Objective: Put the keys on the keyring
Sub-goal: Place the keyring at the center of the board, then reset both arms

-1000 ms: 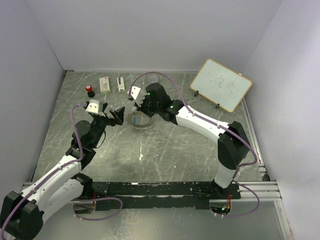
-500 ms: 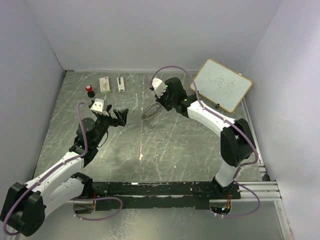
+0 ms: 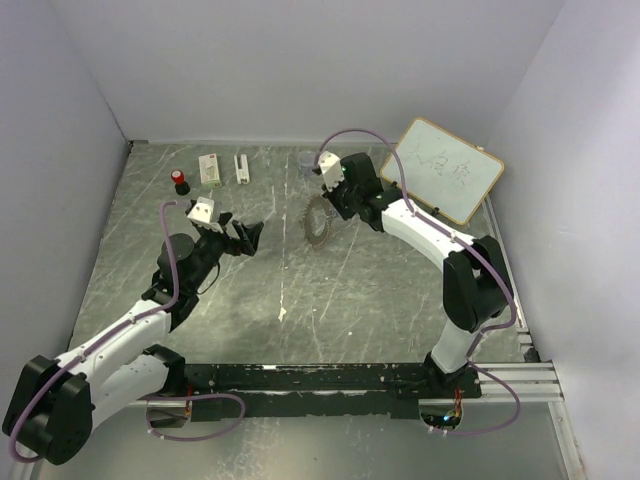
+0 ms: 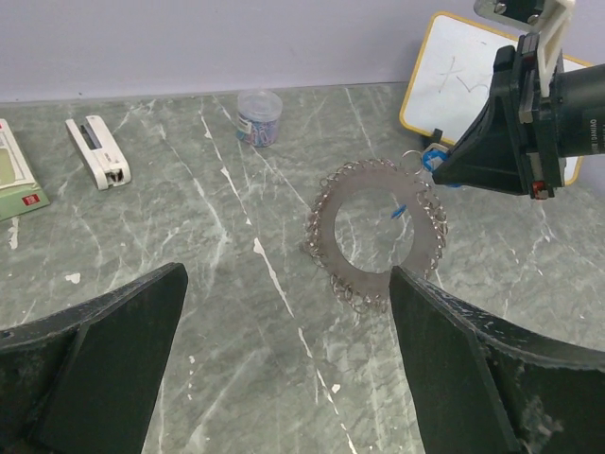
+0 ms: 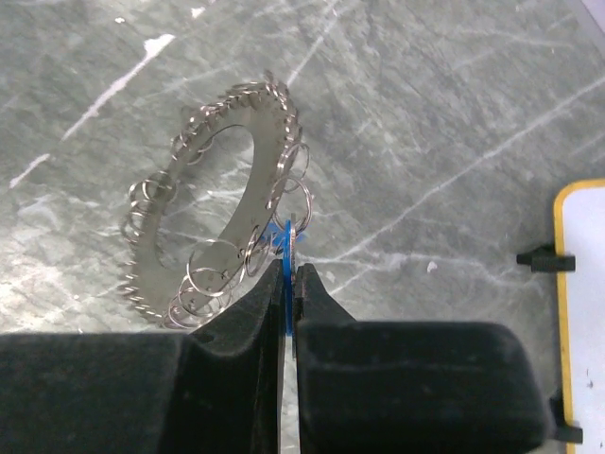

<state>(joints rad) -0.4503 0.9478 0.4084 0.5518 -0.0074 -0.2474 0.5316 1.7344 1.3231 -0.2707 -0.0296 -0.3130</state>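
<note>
Two robot arms work over a grey marbled table (image 3: 350,300). Nearest the camera, the left gripper (image 3: 248,236) hangs above the table's left half with its jaws spread wide and nothing between them, pointed toward the keyring (image 4: 326,232) and well apart from it. The keyring, a flat metal band fringed with many small wire loops, sits right of centre, tilted up on edge so that its open middle faces the left wrist camera. Whether its lower edge touches the table cannot be told. At the keyring's upper right rim, the right gripper (image 5: 288,274) has its jaws pressed together on a blue key (image 5: 286,248), which meets the loops along the band's edge. The other keys are too small to pick out among the loops. Beyond the keyring, near the back wall, stand a small clear cup (image 4: 259,115), a white stapler (image 4: 97,151) and a red-capped item (image 3: 181,182). A yellow-framed whiteboard (image 3: 442,168) leans at the far right.
</note>
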